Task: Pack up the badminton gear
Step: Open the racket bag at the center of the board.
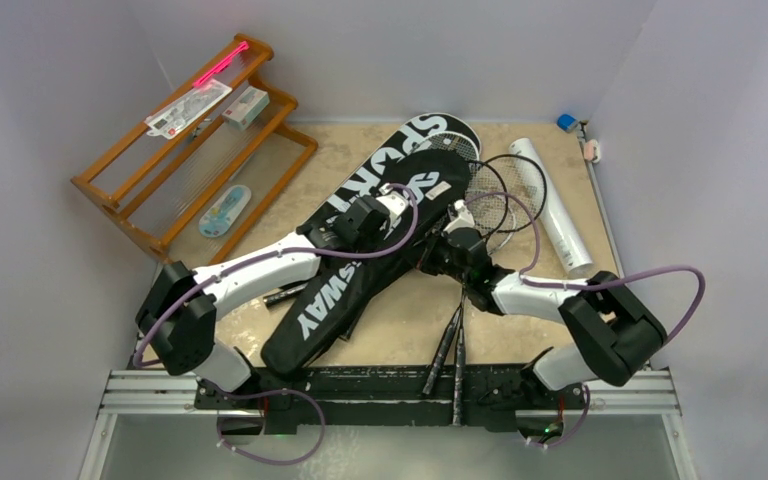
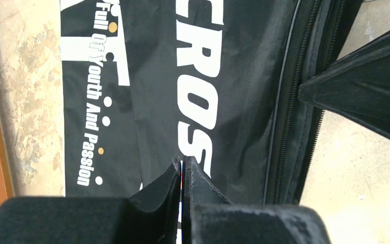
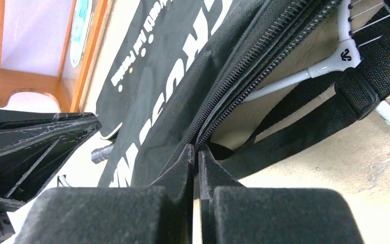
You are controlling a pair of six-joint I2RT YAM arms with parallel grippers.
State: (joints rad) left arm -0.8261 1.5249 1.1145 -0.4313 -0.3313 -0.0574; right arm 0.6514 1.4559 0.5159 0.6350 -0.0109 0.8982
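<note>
Left wrist view: left pincer point(image 2: 183, 169) clenched on the cover point(image 2: 152, 76); right pincer point(image 3: 196, 152) nips its zip point(image 3: 233, 104), probably to open it.

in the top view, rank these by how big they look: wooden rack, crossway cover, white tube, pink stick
1. wooden rack and CROSSWAY cover: similar spread, and the cover is partly hidden, so I won't rank one over the other
2. white tube
3. pink stick, clearly the smallest

covers point(image 1: 312, 318) 2 | rackets point(image 1: 458, 352) 4 | tube point(image 1: 552, 205) 1 — rack point(image 1: 88, 185) 1 | packets point(image 1: 188, 108) 3 | stick point(image 1: 220, 62) 1
</note>
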